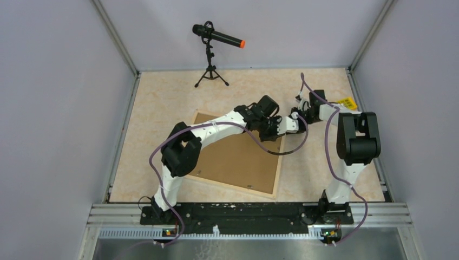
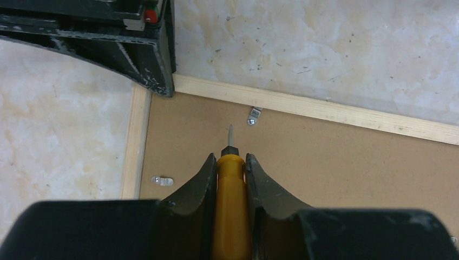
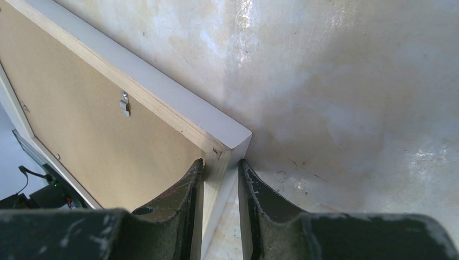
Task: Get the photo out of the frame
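The frame lies face down on the table, its brown hardboard back up. The photo is hidden under that back. My left gripper hovers over the frame's far right corner. It is shut on a yellow-handled screwdriver. The screwdriver's metal tip is just short of a small metal clip on the backing. My right gripper is shut on the frame's pale wood rim at that corner, one finger inside and one outside.
A second metal clip sits by the frame's side rim. A microphone on a small tripod stands at the back of the table. A yellow item lies at the far right. Enclosure walls close in three sides.
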`<action>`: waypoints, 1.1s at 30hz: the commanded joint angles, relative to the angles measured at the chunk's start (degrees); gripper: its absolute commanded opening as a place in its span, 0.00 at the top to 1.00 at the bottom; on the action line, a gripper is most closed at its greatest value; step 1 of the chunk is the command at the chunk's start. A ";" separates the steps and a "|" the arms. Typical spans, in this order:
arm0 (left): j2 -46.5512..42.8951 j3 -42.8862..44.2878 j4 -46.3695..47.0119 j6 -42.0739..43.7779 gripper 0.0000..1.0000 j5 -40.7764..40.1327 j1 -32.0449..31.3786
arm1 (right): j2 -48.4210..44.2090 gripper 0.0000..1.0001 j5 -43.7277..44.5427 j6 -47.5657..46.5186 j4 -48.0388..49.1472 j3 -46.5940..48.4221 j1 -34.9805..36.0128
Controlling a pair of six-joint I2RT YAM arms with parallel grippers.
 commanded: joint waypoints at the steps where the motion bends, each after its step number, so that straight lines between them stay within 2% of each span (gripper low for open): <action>1: 1.23 2.46 2.70 -0.53 1.00 -0.22 -1.15 | 2.96 0.80 4.35 -2.44 2.71 0.52 1.01; 11: 2.53 3.29 0.86 1.83 1.00 1.66 -2.85 | 3.85 0.81 4.29 -1.88 3.22 0.60 1.19; 18: 1.51 3.52 -5.63 9.38 1.00 4.55 -4.61 | 4.69 0.83 4.99 -1.87 3.00 1.33 1.19; 25: 3.27 5.95 -13.02 14.60 1.00 2.00 -6.29 | 5.03 0.85 5.62 -1.87 2.82 1.82 1.19; 33: 4.40 9.64 -16.50 14.21 1.00 -5.56 -6.18 | 5.03 0.85 5.73 -1.95 2.59 1.79 1.19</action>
